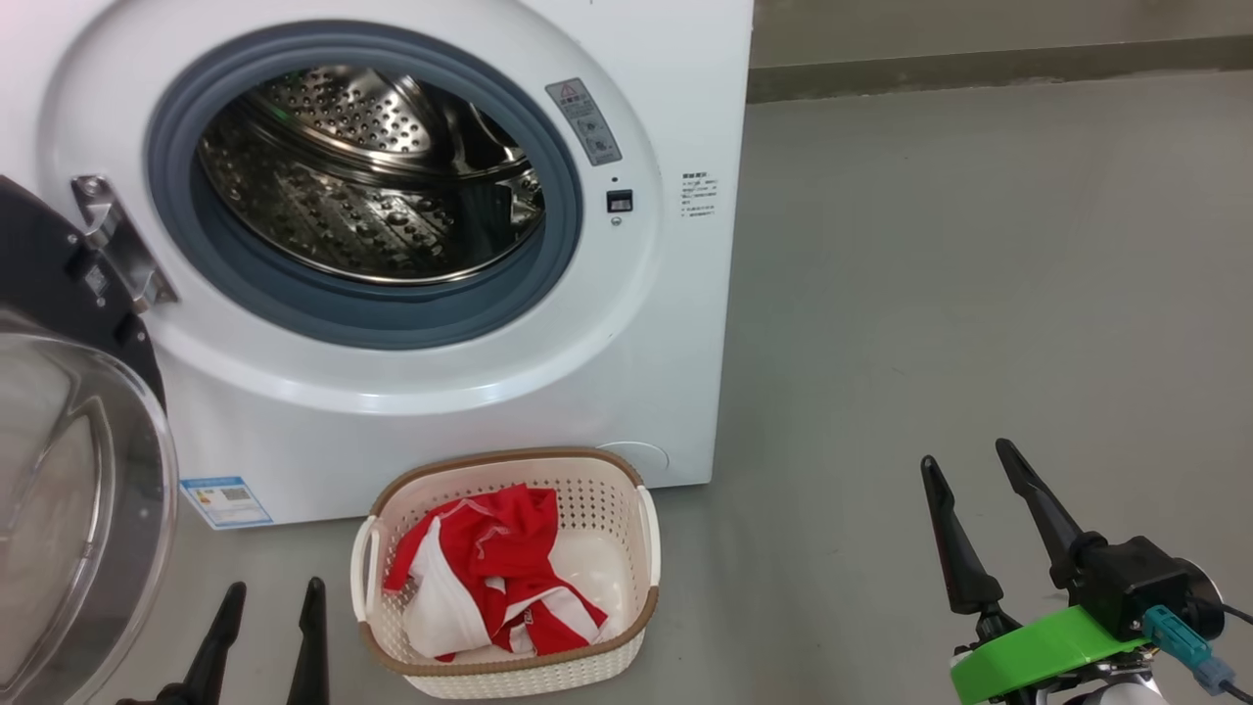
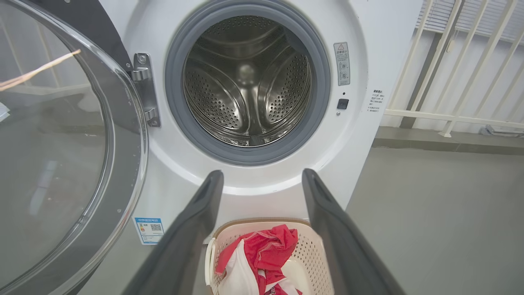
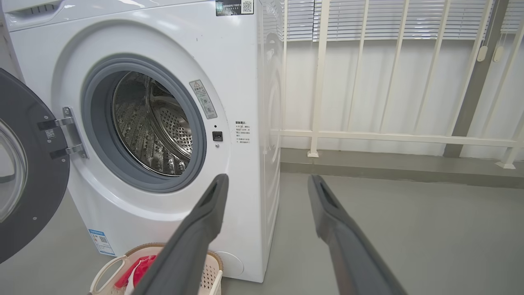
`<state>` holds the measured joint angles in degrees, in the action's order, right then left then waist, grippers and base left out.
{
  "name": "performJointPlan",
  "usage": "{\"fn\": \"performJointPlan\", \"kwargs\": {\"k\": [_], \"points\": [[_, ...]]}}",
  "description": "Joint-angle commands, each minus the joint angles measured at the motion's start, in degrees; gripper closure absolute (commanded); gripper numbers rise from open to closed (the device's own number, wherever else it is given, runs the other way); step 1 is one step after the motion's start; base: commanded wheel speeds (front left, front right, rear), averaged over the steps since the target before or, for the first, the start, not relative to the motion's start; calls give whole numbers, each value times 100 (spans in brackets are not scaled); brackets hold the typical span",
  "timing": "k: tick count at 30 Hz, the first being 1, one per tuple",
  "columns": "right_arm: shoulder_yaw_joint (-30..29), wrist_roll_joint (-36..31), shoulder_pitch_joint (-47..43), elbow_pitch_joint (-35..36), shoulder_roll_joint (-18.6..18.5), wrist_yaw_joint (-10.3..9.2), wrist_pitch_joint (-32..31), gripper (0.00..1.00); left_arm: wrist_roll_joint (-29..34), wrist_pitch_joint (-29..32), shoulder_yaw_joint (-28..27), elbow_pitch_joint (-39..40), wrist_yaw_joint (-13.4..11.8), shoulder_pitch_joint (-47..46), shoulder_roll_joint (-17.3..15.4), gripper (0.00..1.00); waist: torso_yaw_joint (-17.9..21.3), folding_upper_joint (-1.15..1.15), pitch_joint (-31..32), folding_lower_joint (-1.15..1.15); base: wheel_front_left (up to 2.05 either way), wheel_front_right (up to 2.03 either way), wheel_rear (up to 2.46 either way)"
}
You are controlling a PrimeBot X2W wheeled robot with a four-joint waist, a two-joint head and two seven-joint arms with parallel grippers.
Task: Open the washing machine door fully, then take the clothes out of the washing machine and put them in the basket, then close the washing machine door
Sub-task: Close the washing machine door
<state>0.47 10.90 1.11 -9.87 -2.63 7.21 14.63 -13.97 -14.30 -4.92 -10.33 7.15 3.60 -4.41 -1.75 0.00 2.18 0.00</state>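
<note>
The white washing machine (image 1: 675,294) stands with its steel drum (image 1: 372,176) bare inside. Its round black-rimmed door (image 1: 69,470) is swung wide open to the left on its hinge. Red and white clothes (image 1: 499,578) lie in the cream basket (image 1: 626,490) on the floor in front of the machine. My left gripper (image 1: 274,587) is open at the lower left, just left of the basket, holding nothing. My right gripper (image 1: 969,455) is open at the lower right over bare floor. The left wrist view looks past the open fingers (image 2: 204,213) at the drum (image 2: 245,82) and the clothes (image 2: 266,250).
Grey floor (image 1: 979,245) spreads to the right of the machine. A low ledge and white railing (image 3: 389,135) run along the wall behind. The open door (image 2: 61,143) takes up the space left of my left arm.
</note>
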Motion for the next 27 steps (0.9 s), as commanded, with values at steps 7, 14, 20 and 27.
{"fn": "performJointPlan", "kwargs": {"k": [7, 14, 20, 27], "points": [[220, 14, 61, 144, -29, 28, 37, 0, 171, -70, -255, 201, -54, -101, 9, 0, -358, 0, 24, 0, 0, 0, 0], [266, 33, 26, 174, -49, 28, 37, 0, 235, -70, -263, 310, -53, -68, 33, 0, -815, 0, 36, 0, 0, 0, 0], [307, 47, 35, 201, -48, 28, 37, 0, 282, -70, -271, 399, -51, -36, 42, 0, -1162, 0, 42, 0, 0, 0, 0], [382, 64, 21, 223, -42, 28, 37, 0, 353, -70, -229, 484, -42, -5, 28, 0, -1657, 0, 90, 0, 0, 0, 0]]}}
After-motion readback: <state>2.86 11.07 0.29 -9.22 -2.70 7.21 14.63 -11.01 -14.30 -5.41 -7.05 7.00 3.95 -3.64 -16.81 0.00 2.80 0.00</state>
